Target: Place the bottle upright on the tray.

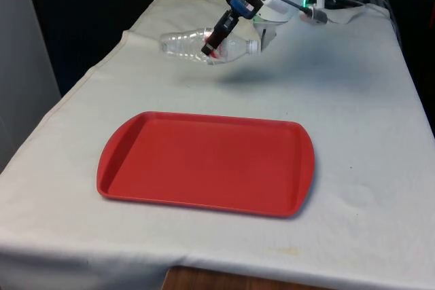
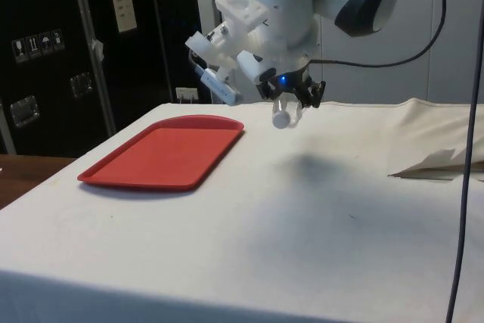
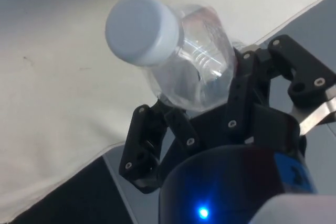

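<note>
A clear plastic bottle (image 1: 187,44) with a white cap (image 3: 140,30) hangs lying on its side above the far part of the table. My gripper (image 1: 216,44) is shut on the bottle's middle. In the side view the bottle (image 2: 286,110) points cap-first towards the camera, under the gripper (image 2: 291,96). The red tray (image 1: 207,162) lies flat nearer the front edge, well apart from the bottle, with nothing on it. The same tray (image 2: 166,150) sits at the left in the side view. In the wrist view the black fingers (image 3: 149,137) clamp the bottle (image 3: 194,77) body.
White cloth (image 1: 360,113) covers the whole table. Its edges drop off at both sides, and a fold in the cloth (image 2: 431,163) lies at the right in the side view. Dark cabinets (image 2: 83,43) stand behind the tray.
</note>
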Robot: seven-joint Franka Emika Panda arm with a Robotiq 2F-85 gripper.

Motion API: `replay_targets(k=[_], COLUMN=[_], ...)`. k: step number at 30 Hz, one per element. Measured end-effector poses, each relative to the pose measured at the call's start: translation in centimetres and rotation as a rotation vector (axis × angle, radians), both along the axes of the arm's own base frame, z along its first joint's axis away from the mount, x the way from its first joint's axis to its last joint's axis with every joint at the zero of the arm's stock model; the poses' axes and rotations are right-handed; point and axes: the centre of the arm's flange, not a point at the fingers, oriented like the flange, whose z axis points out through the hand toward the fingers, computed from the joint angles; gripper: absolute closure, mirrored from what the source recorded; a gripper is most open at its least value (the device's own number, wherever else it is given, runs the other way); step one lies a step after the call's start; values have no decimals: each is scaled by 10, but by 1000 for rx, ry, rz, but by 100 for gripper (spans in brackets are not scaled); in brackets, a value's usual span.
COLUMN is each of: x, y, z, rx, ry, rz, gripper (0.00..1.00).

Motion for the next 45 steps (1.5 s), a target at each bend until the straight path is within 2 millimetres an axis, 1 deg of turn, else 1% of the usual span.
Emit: replay_targets(k=[30,35,45], x=[15,21,24], y=[3,1,1], z=[5,12,25], rx=[191,211,234], ry=[-114,-140,-167], rz=[-122,-140,-162], gripper=[65,65,65])
